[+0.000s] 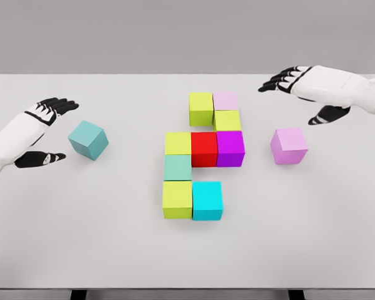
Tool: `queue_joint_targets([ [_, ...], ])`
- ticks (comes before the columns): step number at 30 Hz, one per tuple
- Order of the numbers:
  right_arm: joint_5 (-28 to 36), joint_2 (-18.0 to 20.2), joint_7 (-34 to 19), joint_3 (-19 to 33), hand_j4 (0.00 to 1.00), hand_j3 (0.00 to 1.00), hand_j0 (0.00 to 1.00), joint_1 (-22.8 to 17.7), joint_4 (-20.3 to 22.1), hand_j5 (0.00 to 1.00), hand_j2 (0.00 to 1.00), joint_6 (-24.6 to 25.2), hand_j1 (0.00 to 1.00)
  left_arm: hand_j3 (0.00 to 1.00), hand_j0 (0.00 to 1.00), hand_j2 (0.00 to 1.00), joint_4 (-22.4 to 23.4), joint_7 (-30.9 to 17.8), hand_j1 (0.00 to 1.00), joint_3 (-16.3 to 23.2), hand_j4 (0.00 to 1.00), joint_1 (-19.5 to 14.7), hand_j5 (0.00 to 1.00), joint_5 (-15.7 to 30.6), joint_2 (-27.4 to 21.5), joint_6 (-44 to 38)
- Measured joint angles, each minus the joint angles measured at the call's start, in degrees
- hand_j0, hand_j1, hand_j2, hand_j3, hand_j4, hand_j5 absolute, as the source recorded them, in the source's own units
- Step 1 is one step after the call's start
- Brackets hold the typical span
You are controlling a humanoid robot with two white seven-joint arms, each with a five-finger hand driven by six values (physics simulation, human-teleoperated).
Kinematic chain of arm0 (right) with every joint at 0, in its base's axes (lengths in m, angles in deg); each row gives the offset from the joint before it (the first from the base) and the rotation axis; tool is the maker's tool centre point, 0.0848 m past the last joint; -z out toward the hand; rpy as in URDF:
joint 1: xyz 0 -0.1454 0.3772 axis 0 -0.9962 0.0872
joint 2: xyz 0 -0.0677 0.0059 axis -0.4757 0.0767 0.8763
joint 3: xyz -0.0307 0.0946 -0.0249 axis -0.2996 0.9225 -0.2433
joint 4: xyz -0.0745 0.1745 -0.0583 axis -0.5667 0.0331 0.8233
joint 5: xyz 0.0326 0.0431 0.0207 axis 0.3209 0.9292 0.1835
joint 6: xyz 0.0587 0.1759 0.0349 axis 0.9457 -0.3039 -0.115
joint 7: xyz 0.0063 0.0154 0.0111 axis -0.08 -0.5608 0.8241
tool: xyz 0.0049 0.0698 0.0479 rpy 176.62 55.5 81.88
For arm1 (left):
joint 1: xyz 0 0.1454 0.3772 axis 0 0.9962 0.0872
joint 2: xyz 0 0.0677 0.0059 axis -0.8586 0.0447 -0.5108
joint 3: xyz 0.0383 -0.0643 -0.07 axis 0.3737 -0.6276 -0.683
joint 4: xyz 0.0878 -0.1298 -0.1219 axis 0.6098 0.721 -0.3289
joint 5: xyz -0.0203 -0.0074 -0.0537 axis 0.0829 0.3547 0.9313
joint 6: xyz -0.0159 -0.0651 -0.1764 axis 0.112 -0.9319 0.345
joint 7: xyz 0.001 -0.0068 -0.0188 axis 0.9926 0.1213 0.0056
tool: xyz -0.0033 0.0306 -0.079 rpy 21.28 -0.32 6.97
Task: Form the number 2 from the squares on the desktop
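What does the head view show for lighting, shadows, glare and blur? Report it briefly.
Head view: soft, even light over the white table, no glare; only faint, short shadows, seen beside the teal cube and the loose pink cube; colours flat and saturated; edges of the cubes and of the left hand and right hand slightly soft; no motion blur or evident distortion.

Nine-cube cluster (202,156) mid-table; teal cube (87,139) left, pink cube (289,145) right, both apart
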Motion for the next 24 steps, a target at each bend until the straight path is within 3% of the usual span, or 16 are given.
queue_joint_targets([
  [4,0.1,0.4,-0.3,0.3,1.0,1.0,1.0,-0.2,1.8,1.0,1.0,0.0,1.0,1.0,1.0,1.0,0.1,-0.1,1.0,-0.1,1.0,0.0,1.0,-0.1,0.0,0.0],
  [8,0.7,6.7,-0.3,1.9,1.0,1.0,1.0,-1.1,2.7,1.0,1.0,-2.8,1.0,1.0,1.0,1.0,0.1,-1.2,1.0,-1.3,1.0,-1.2,1.0,0.2,-0.1,0.0],
  [11,2.4,10.0,-0.4,2.2,1.0,1.0,1.0,-3.7,2.9,1.0,1.0,-4.2,1.0,1.0,1.0,1.0,0.1,-5.5,1.0,-2.5,1.0,-2.3,1.0,3.0,-2.9,0.0],
  [13,3.4,11.0,-0.4,2.2,1.0,1.0,1.0,-3.6,2.7,1.0,1.0,-3.8,1.0,1.0,1.0,1.0,0.0,-12.1,1.0,-2.6,1.0,-3.9,1.0,7.9,-6.1,0.0],
  [15,5.1,9.9,-0.4,2.4,1.0,1.0,1.0,-1.6,1.5,1.0,1.0,2.2,1.0,1.0,1.0,1.0,-0.1,-20.9,1.0,-1.9,1.0,-8.2,1.0,13.9,-7.9,0.0],
  [17,5.4,7.8,-0.3,1.9,1.0,1.0,1.0,0.2,-0.3,1.0,1.0,9.2,1.0,1.0,1.0,1.0,-0.1,-25.5,1.0,-0.4,1.0,-11.7,1.0,17.9,-8.7,0.0],
  [21,5.4,5.6,-0.3,-2.9,1.0,1.0,1.0,1.9,-1.2,1.0,1.0,14.8,1.0,1.0,1.0,1.0,0.7,-29.2,1.0,4.8,1.0,-16.7,1.0,25.0,-9.5,0.1],
  [24,5.5,3.3,-0.3,-7.8,1.0,1.0,1.0,2.5,-1.5,1.0,1.0,17.8,1.0,1.0,1.0,1.0,3.8,-30.0,1.0,11.1,1.0,-24.1,1.0,28.8,-9.7,0.1],
])
